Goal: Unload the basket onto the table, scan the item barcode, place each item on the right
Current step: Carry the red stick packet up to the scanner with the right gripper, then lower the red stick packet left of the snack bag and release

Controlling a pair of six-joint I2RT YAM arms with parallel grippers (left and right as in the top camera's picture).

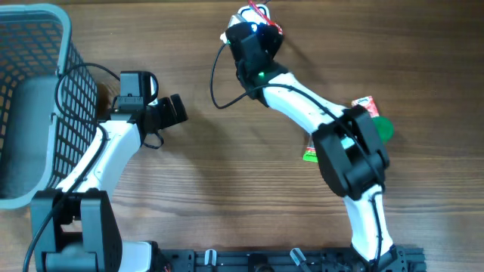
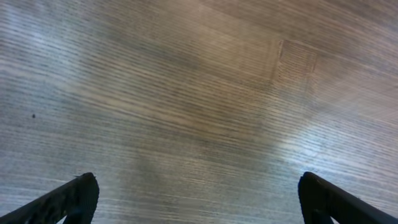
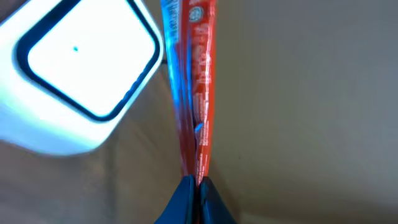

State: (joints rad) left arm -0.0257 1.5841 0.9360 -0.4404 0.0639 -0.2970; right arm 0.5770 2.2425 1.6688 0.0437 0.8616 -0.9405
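A thin red packet (image 3: pixel 196 81), the item, stands edge-on between my right gripper's (image 3: pixel 196 185) jaws, which are shut on its lower end. Just to its left lies the white barcode scanner (image 3: pixel 74 74), with a dark-framed window facing up. From overhead, the right gripper (image 1: pixel 255 24) is at the table's far edge; a bit of red packet (image 1: pixel 269 20) shows past it, and the wrist hides most of the scanner. My left gripper (image 1: pixel 175 110) hangs open over bare wood with nothing between its fingers (image 2: pixel 74 198).
A grey mesh basket (image 1: pixel 66 98) stands at the left edge, close to the left arm. Other packets, red (image 1: pixel 366 104) and green (image 1: pixel 385 128), lie partly under the right arm's elbow. A black cable (image 1: pixel 215 79) loops near the scanner.
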